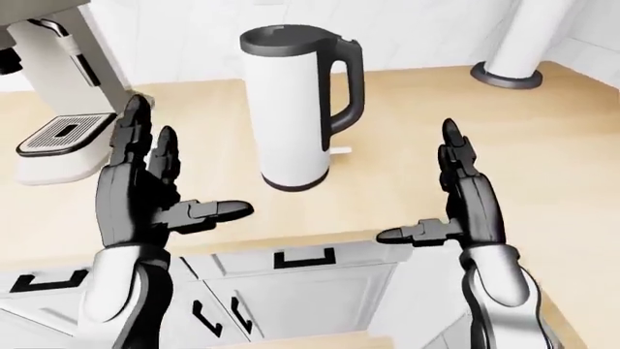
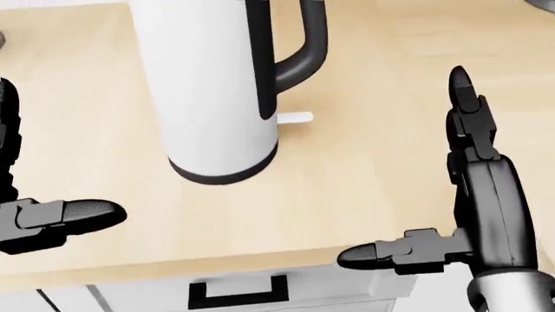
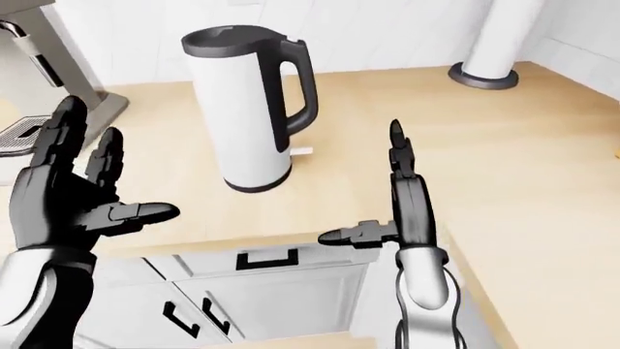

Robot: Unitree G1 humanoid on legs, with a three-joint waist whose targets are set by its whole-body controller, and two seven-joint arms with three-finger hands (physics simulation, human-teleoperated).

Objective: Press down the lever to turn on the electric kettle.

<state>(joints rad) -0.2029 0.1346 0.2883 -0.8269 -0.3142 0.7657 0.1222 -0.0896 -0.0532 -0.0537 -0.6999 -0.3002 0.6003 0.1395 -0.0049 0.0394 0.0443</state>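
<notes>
Our right hand (image 1: pixel 456 196), fingers spread, is nearer the lever (image 2: pixel 295 117), which lies up-left of it at the kettle (image 1: pixel 291 109) base.

White kettle (image 1: pixel 288 116) with black lid and handle, pale wood counter (image 1: pixel 543 167), black robot hands.

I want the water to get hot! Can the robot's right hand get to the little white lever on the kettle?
Probably yes. The right hand is open, and only bare counter lies between it and the lever at the kettle base.
</notes>
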